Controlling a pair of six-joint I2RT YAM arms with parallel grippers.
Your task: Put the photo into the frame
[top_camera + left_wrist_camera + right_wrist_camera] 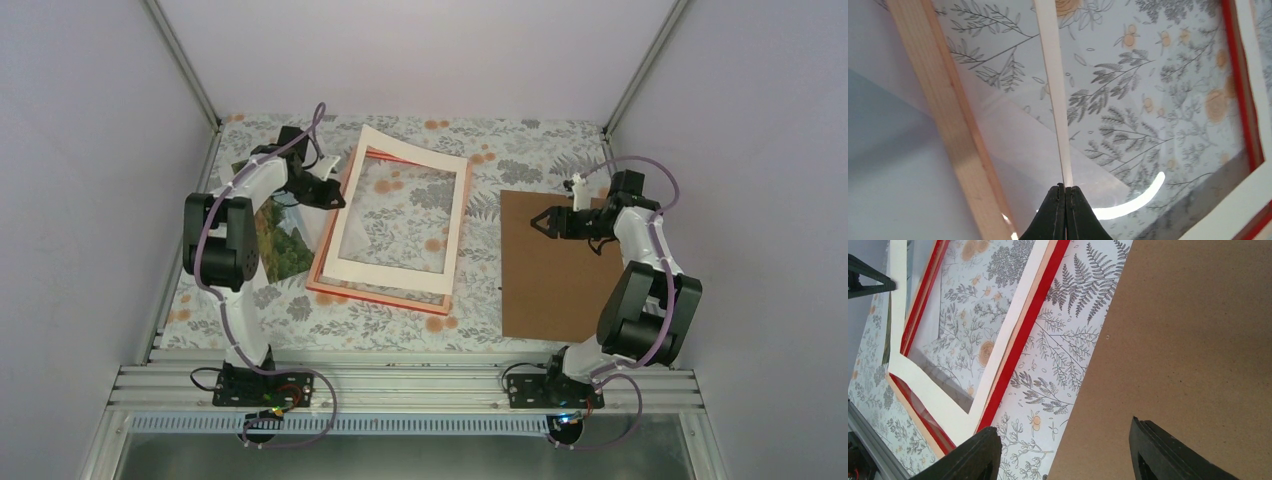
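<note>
The frame [335, 285] lies flat in the middle of the table, pale orange-pink back up, red edges showing. A white window mat [400, 272] lies skewed on top of it. My left gripper [336, 194] is shut on the mat's left edge; in the left wrist view the jaws [1065, 192] pinch the thin white edge [1053, 75], lifted a little over the pane. The photo [288, 245] lies picture side up on the table, left of the frame and partly under my left arm. My right gripper [541, 222] is open and empty above the left edge of the brown backing board [550, 270].
The backing board [1188, 340] lies flat at the right, with the frame's red edge [1020, 347] to its left. The floral tablecloth [480, 310] covers the table. Grey walls close in the left, back and right sides.
</note>
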